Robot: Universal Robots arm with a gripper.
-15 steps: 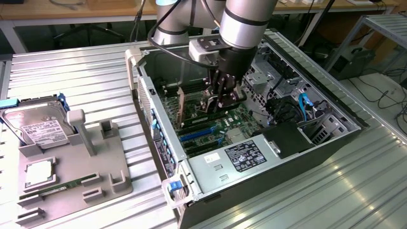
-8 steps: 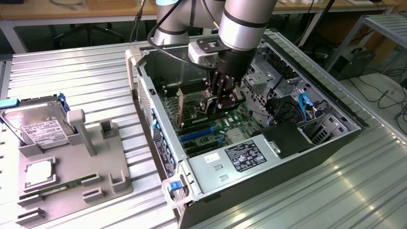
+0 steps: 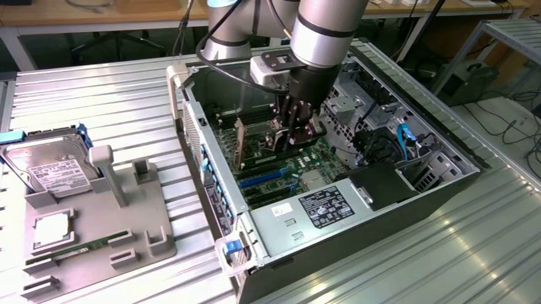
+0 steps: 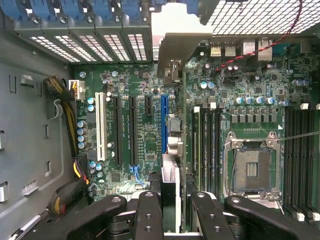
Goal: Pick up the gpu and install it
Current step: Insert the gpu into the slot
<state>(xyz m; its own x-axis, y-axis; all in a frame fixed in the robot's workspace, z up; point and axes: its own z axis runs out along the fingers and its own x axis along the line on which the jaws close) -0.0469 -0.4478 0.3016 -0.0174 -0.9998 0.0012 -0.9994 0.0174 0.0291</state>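
The gpu (image 3: 241,145) stands on edge inside the open computer case (image 3: 194,126), above the motherboard. My gripper (image 3: 292,140) reaches down into the case and is shut on the card's upper edge. In the wrist view the gpu (image 4: 172,150) appears edge-on as a thin strip running away from my gripper (image 4: 175,212), with its silvery bracket (image 4: 176,45) against the case's rear slot openings. The card runs just beside the blue expansion slot (image 4: 164,125). Whether its lower edge sits in a slot cannot be told.
White and black expansion slots (image 4: 98,127) lie to one side of the card, memory slots and the bare CPU socket (image 4: 250,167) to the other. The power supply (image 3: 325,206) fills the case's near end. A grey fixture (image 3: 127,221) at the exterior view's left holds a hard drive (image 3: 55,171) and a memory stick (image 3: 80,246).
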